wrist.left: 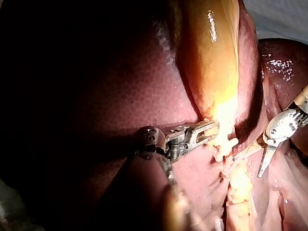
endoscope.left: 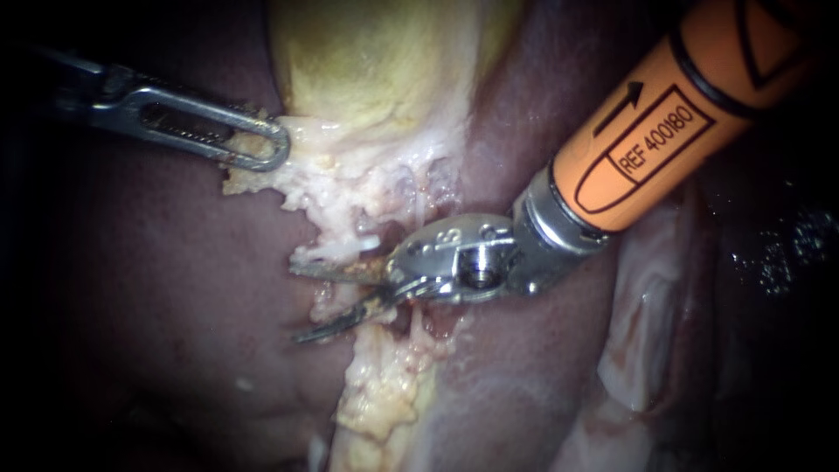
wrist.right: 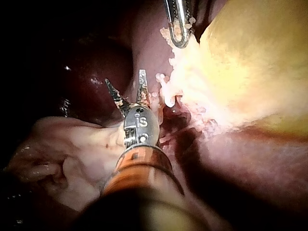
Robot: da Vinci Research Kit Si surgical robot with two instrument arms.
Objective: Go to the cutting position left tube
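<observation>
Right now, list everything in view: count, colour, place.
gallbladder: one, yellow-green, upper middle of the endoscope view.
liver: one, dark red-brown, on both sides of the gallbladder.
pale tissue: one ragged band, white-yellow, running down from the gallbladder.
pale fold: one, pinkish white, lower right of the endoscope view.
left instrument: one, silver, jaws shut on the pale tissue's upper edge.
right instrument: one, orange shaft, silver jaws open at the pale tissue.
</observation>
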